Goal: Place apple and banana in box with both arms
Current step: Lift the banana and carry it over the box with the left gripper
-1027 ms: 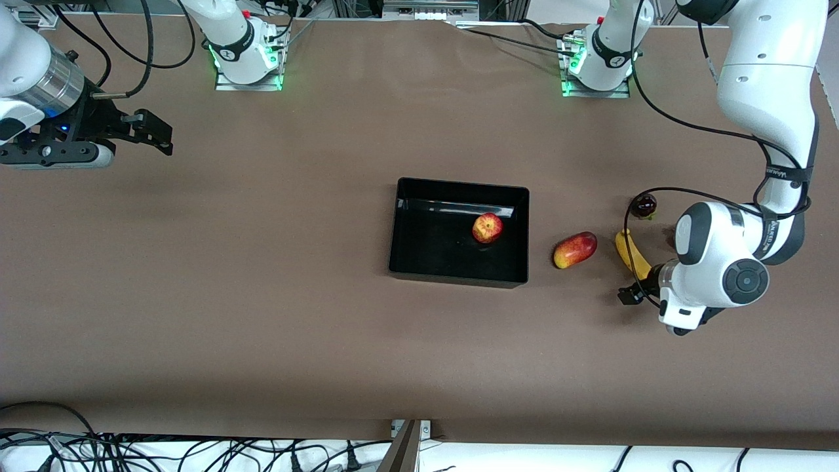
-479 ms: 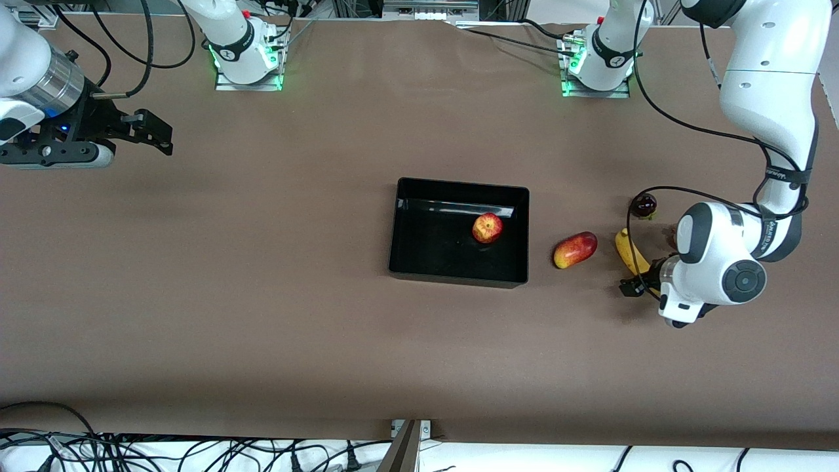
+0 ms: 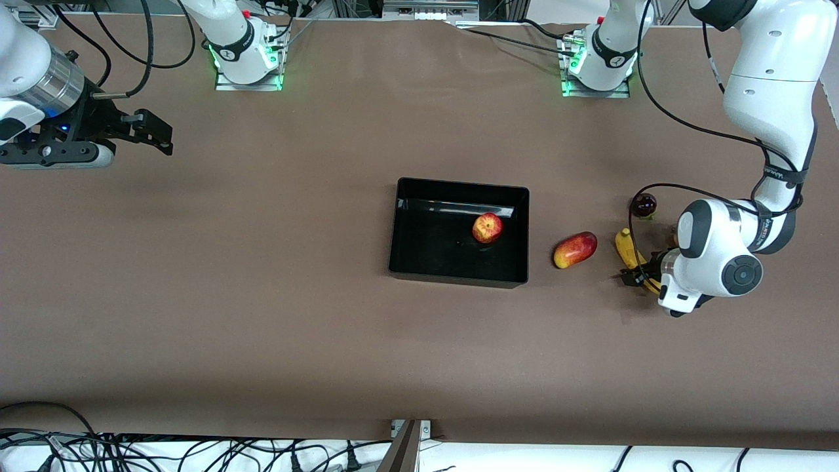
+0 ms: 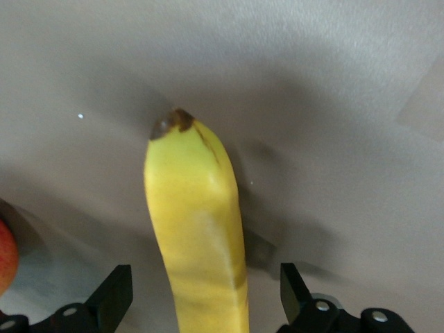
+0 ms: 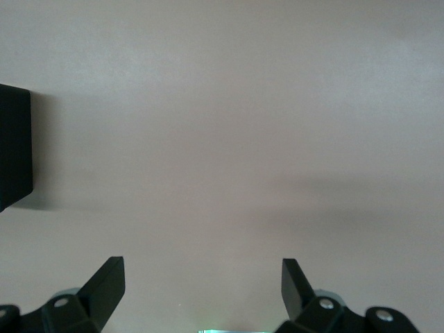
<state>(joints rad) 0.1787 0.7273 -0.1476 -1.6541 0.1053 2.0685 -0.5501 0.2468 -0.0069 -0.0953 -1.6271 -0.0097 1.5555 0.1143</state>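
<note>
The black box [image 3: 457, 275] stands mid-table with the red-and-yellow apple [image 3: 487, 227] inside, near the wall toward the left arm's end. Toward that end the yellow banana [image 3: 629, 250] lies on the table. My left gripper [image 3: 639, 276] is down at the banana's nearer end. In the left wrist view the banana [image 4: 198, 222] runs between the fingers [image 4: 114, 297] of the left gripper [image 4: 206, 298], open, with a gap on each side. My right gripper [image 3: 160, 134] waits, open and empty, above the table at the right arm's end; in the right wrist view this gripper [image 5: 203, 284] shows only bare table and a corner of the box [image 5: 14, 146].
An elongated red-yellow fruit [image 3: 575, 250] lies between the box and the banana; another fruit's edge [image 4: 5, 257] shows in the left wrist view. A dark round fruit [image 3: 643, 205] sits just farther from the front camera than the banana. Cables [image 3: 196, 452] run along the near table edge.
The left arm has drawn in over the banana, and its open fingers now straddle the banana's nearer end. The right arm, apple and box have not moved.
</note>
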